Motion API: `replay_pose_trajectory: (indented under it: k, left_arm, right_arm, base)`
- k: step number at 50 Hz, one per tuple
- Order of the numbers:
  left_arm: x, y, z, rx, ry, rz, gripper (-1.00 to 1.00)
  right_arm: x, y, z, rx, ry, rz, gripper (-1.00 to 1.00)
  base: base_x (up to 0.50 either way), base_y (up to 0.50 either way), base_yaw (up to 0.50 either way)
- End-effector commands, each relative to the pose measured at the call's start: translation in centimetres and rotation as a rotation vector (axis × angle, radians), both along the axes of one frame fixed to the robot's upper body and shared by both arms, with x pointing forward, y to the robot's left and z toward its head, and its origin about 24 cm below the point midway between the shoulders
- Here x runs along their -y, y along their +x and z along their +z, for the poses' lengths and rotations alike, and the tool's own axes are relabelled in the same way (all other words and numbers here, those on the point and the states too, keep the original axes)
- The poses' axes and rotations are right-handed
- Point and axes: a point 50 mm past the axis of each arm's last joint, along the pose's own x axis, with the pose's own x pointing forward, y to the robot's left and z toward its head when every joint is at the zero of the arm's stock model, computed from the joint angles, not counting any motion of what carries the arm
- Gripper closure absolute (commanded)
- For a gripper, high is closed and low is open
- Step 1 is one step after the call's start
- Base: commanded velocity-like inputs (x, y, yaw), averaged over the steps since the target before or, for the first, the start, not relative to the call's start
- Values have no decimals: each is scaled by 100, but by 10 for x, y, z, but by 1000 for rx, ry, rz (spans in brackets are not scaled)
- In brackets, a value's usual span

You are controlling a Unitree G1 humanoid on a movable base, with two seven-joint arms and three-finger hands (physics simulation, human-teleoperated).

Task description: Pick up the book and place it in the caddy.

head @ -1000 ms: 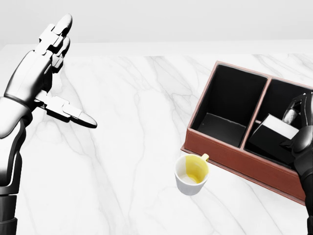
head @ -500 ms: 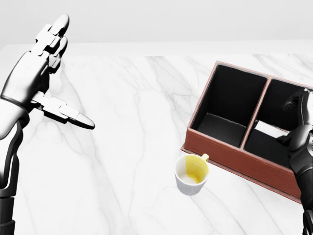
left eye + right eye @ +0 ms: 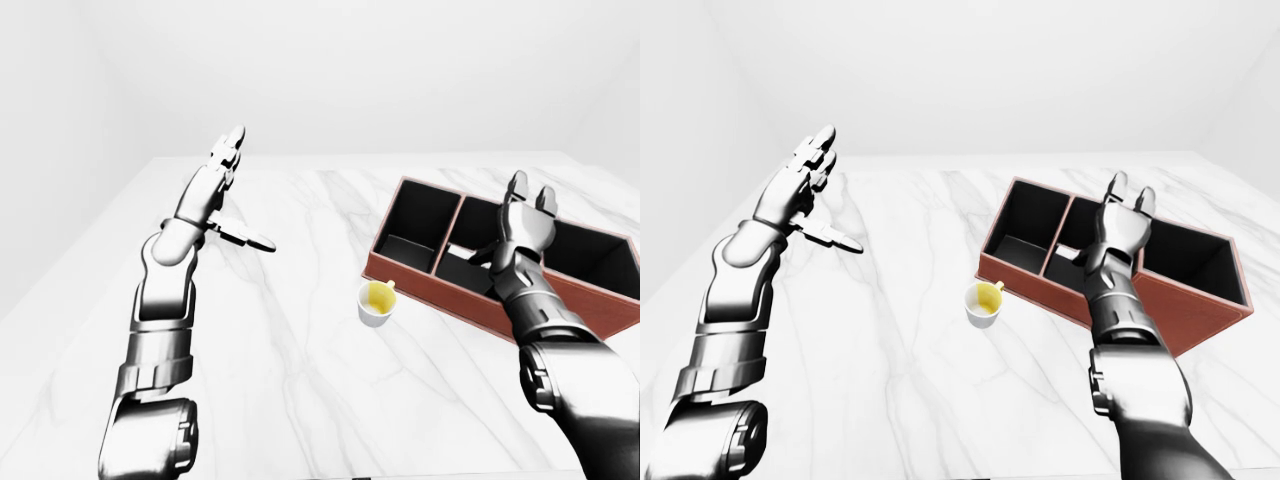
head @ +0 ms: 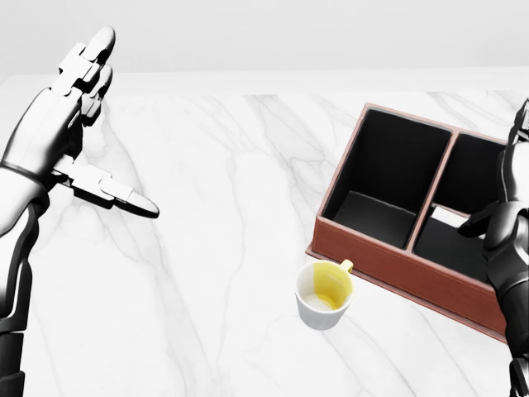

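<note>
The brown caddy (image 4: 388,263) with black compartments stands at the right of the marble table. The book (image 4: 447,217) lies low inside its middle compartment; only a pale sliver of it shows, partly behind my right hand. My right hand (image 3: 515,215) is open, fingers spread and pointing up, over that compartment and apart from the book. It shows at the right edge of the head view (image 4: 506,217). My left hand (image 4: 83,124) is open and empty, raised over the left side of the table.
A white mug (image 4: 324,296) with a yellow inside stands on the table just below and left of the caddy's near corner. The caddy's left compartment (image 4: 388,178) holds nothing. A long third compartment (image 3: 590,260) lies to the right.
My right hand has let go of the book, opened and lifted. The book has dropped down into the middle compartment. My left hand has barely moved.
</note>
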Motion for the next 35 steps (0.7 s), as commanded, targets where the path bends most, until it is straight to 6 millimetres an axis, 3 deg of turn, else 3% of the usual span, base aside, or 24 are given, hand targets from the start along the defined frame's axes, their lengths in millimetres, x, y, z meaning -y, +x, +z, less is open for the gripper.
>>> replay_pose_trajectory:
  k: [1, 7, 14, 19, 35]
  left_arm:
    - [1, 2, 0, -4, -3, 1, -100]
    - [2, 1, 1, 4, -1, -3, -100]
    - [1, -1, 4, 15, 2, -4, -100]
    - [2, -2, 6, 26, 3, -9, -100]
    - [6, -17, 14, 94, 19, -36, -100]
  right_arm:
    - [-14, 3, 16, 32, -82, 120, -100]
    - [-36, -8, 37, -12, -220, 277, -100]
    - [-49, -27, 49, -83, -343, 306, -100]
    - [-62, -53, 72, -98, -409, 308, -100]
    - [-81, -115, 130, 37, -378, 322, -100]
  base:
    - [0, 0, 0]
    - [0, 0, 0]
    - [0, 0, 0]
    - [0, 0, 0]
    - [0, 0, 0]
